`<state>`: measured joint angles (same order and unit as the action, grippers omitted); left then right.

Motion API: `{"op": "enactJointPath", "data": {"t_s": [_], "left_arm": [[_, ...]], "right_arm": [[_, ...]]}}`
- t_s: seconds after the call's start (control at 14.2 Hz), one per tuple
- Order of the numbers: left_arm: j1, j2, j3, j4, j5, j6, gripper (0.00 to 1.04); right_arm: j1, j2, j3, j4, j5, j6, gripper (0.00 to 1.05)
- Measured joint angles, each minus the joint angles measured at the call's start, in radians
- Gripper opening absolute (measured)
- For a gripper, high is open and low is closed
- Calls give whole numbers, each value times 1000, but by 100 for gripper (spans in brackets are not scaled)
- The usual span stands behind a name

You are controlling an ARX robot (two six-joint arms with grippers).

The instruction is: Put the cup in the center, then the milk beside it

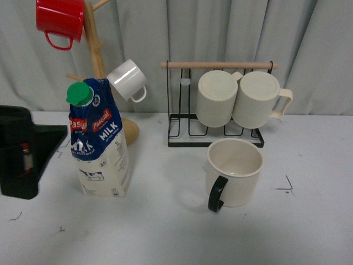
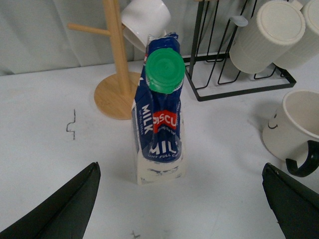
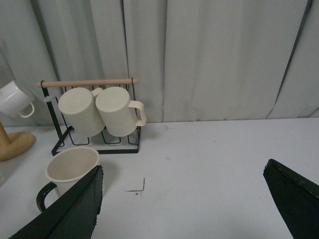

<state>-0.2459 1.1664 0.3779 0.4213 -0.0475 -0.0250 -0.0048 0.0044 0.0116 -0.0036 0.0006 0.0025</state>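
1. The milk (image 1: 99,144) stands upright on the left of the tabletop (image 1: 165,234), green cap on top, just in front of the wooden mug tree (image 1: 94,41).
2. In the left wrist view the left jaws are spread wide and grip nothing. Both dark tips show low in the picture, with bare tabletop around them.
3. The milk (image 2: 159,124) sits squarely in line with the gap between those tips, a little beyond them and clear of both.
4. The cup (image 1: 234,172) stands upright right of centre, its black handle turned toward the robot, just in front of the black wire rack (image 1: 216,141).
5. It is well apart from the milk, and from the left wrist it shows off to one side, part of its little black face (image 2: 272,123) in sight.
6. The right jaws are released too, tips wide apart and empty.
7. In the right wrist view the cup (image 3: 70,167) sits off to one side, partly hidden behind one tip, not between the two.
8. Two ribbed cream mugs (image 1: 237,99) rest on the rack's black wires.
9. A red mug (image 1: 59,19) and a small white mug (image 1: 127,80) hang on the tree.
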Motion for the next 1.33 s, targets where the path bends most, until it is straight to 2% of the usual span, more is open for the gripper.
{"op": "enactJointPath", "data": {"t_s": [0.07, 0.21, 0.77, 0.84, 1.33], "left_arm": [[-20, 69, 27, 36, 0, 3, 98], [-52, 303, 106, 153, -66, 35, 98], [-3, 584, 283, 246, -140, 23, 98], [5, 600, 302, 238, -143, 2, 88], [8, 606, 319, 233, -143, -26, 61]], "right_arm": [[0, 0, 0, 0, 0, 0, 98], [0, 0, 0, 0, 0, 0, 98], [0, 0, 0, 0, 0, 0, 98], [0, 0, 0, 0, 0, 0, 98], [0, 0, 0, 0, 0, 0, 98]]}}
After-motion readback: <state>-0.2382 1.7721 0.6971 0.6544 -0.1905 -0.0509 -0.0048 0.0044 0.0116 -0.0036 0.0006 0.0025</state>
